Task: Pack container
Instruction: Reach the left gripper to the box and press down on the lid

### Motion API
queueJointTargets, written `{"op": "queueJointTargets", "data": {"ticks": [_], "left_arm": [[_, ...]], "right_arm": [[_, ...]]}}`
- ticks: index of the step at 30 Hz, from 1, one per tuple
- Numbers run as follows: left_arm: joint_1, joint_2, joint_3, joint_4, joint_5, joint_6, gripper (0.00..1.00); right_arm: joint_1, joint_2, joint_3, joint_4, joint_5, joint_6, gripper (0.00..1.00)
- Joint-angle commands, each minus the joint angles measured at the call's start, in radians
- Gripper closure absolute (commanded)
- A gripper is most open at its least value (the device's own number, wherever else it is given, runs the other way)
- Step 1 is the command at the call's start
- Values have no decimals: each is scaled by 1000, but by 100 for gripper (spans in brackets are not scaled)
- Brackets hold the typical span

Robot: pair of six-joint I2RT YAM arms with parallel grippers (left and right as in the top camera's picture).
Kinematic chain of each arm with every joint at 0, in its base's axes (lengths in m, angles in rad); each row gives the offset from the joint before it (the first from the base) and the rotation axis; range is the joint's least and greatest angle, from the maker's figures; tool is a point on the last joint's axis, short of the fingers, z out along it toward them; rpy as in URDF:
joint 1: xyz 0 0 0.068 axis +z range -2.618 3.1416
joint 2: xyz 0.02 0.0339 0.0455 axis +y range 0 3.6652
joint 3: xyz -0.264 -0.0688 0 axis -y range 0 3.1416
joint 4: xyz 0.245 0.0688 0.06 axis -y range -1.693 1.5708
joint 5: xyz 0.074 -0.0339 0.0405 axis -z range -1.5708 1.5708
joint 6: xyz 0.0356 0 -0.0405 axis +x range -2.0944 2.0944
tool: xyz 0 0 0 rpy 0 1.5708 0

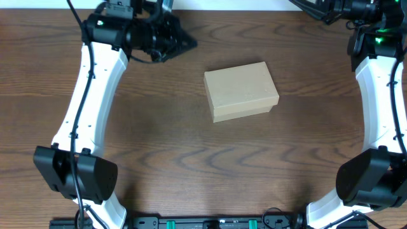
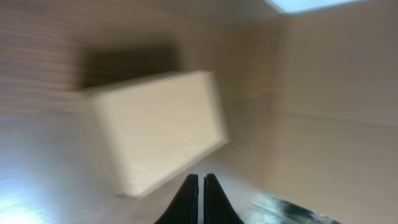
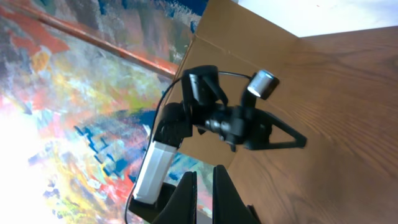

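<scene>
Fingers (image 2: pixel 189 198) of the left gripper (image 2: pixel 200 180) are seen in the left wrist view drawn almost together, only a hairline of light left between the dark tips, and nothing is gripped. The right gripper (image 3: pixel 204 177) is shown in its own wrist view with its fingers likewise close together, a slim strip of background visible between them, and nothing is held there either.

Just beyond the left fingertips, the container (image 2: pixel 158 130) is caught by the left wrist view as a pale tan block, heavily blurred, with a dark shadow behind it. Its detail is given only by the overhead view: a small plain cardboard box, lid folded down flat, top face light tan and the near side a shade darker. It is set near the middle of the wooden surface (image 1: pixel 159 159), turned slightly off square, and is touched by neither gripper. From above, the left gripper is seen near the far edge, up and to the left of the box and clearly apart from it.

The right wrist view is aimed elsewhere. The left arm (image 3: pixel 230 124) is shown across the surface, backed by a cardboard panel (image 3: pixel 249 37) and a brightly painted backdrop (image 3: pixel 74 93), which appear in neither of the other views.
</scene>
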Motion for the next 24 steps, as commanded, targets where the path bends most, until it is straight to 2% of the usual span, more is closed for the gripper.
{"op": "queueJointTargets", "data": {"ticks": [1,3,5,10,16,24], "left_arm": [[-46,-3,10,-51,-361,164,94],[-77,-3,10,-74,-451,186,94],[-108,-3,10,-85,-481,204,94],[-206,4,10,-89,-457,203,94],[-320,90,10,-118,-476,198,94],[-383,237,10,-118,-415,195,94]], "right_arm": [[5,-8,8,17,-12,61,97],[5,-8,8,17,-12,60,97],[5,-8,8,18,-12,60,97],[5,-8,8,18,-12,56,96],[5,-8,8,18,-14,49,97],[4,-8,8,18,-16,47,96]]}}
